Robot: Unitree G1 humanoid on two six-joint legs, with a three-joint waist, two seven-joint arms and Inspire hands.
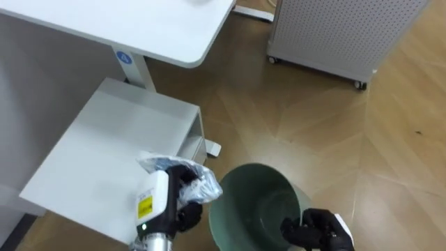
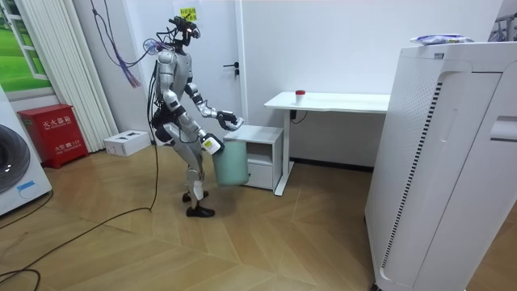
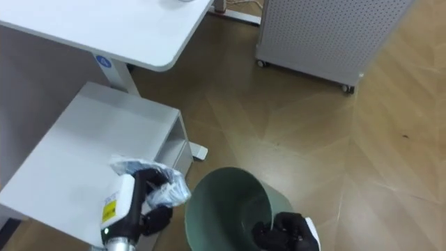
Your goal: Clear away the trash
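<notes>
Clutching a crumpled clear-and-blue plastic wrapper (image 1: 201, 184), the left hand (image 1: 180, 200) hangs over the low white cabinet's (image 1: 118, 139) near right corner, just beside the round green plastic bin (image 1: 265, 192) — its right rim gripped by the right hand (image 1: 317, 229).

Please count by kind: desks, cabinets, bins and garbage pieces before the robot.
Desks: 1, white desk.
Cabinets: 2, low white cabinet and large perforated cabinet on wheels.
Bins: 1, green bin, in the right hand.
Garbage: 1, plastic wrapper, in the left hand.
Total: 5.
</notes>
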